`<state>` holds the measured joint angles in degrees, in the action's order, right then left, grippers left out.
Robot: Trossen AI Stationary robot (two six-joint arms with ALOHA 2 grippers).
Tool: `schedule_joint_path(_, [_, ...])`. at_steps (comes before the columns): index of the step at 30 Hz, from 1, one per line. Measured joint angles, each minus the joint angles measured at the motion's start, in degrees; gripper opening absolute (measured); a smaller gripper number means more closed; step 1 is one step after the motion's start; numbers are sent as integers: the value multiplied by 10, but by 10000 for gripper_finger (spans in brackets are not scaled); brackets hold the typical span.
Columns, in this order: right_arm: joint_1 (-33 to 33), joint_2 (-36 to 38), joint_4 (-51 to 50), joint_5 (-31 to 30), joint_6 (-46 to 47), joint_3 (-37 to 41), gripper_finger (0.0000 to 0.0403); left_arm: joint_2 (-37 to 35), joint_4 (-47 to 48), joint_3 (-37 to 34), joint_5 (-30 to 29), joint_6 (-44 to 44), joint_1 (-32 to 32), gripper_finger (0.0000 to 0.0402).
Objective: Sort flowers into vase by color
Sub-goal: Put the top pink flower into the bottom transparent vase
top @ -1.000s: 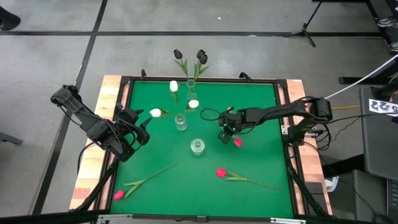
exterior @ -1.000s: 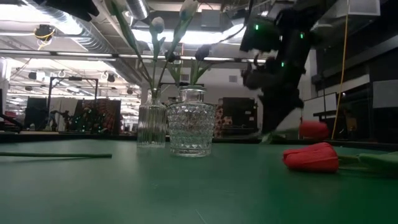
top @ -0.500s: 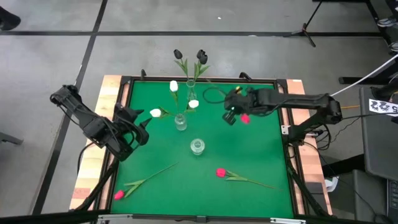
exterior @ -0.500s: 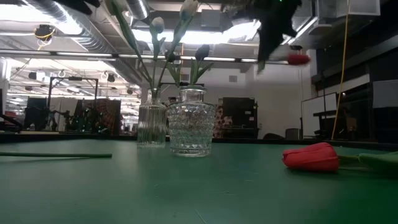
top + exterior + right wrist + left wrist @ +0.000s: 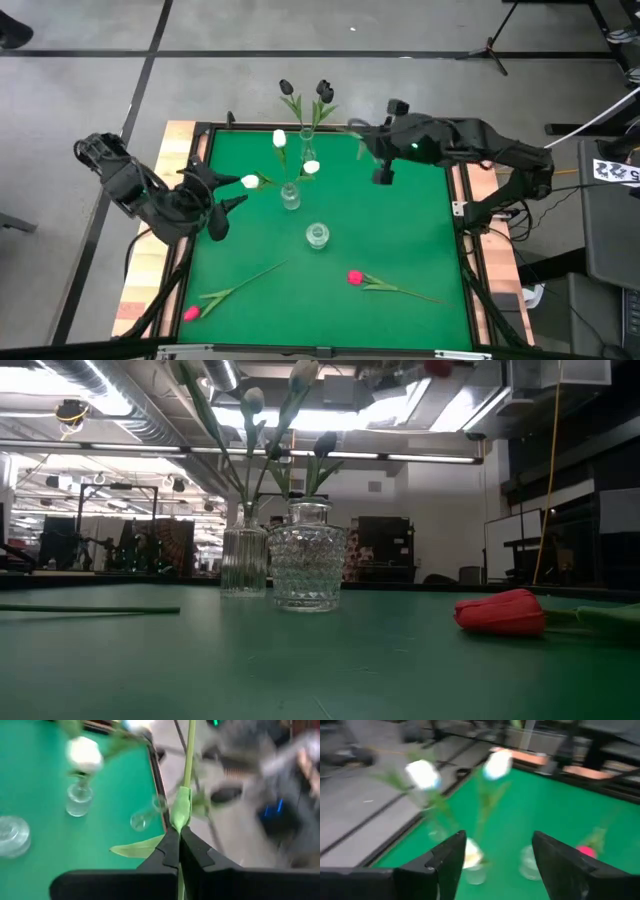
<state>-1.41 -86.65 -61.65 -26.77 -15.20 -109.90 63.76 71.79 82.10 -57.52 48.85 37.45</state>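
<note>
**Three vases, two loose tulips, one flower in the air**

Three glass vases stand on the green table [image 5: 420, 240]. A slim vase [image 5: 307, 134] at the far edge holds three black tulips [image 5: 323, 91]. A second vase [image 5: 290, 196], nearer the middle, holds three white tulips [image 5: 279, 139]. The third, a short cut-glass vase [image 5: 317, 236], stands nearest the front with nothing visible in it.

Two pink-red tulips lie flat on the table near the front: one [image 5: 355, 277] right of centre with its stem trailing to the right, and one [image 5: 191, 313] by the front left corner, stem running toward the middle.

One more flower is held by the right gripper [image 5: 382, 168], raised above the far right part of the table. The right wrist view shows its fingers [image 5: 192, 855] clenched on a green stem [image 5: 188, 755] with a leaf beside them; its head cannot be made out for certain.

One arm is rising: the left gripper [image 5: 215, 205] is over the table's left side, jaws released and apart, grasping nothing, its fingers [image 5: 451, 862] pointing toward the white tulips.
</note>
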Motion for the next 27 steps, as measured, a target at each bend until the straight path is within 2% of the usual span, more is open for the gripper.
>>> schedule_joint_path(6, [57, 0, 6, -2, -176, -37, 1, -14, -80, 41, 100, -109, -2, 224])
schedule_joint_path(16, [150, -15, 13, -15, -347, -42, 1, -56, -209, 49, 289, -114, -84, 224])
schedule_joint_path(23, [197, -54, 25, -81, -481, -42, 1, -53, -313, 49, 430, -119, -177, 224])
schedule_joint_path(27, [215, -79, 65, -128, -563, -42, 1, -42, -337, 49, 499, -115, -225, 224])
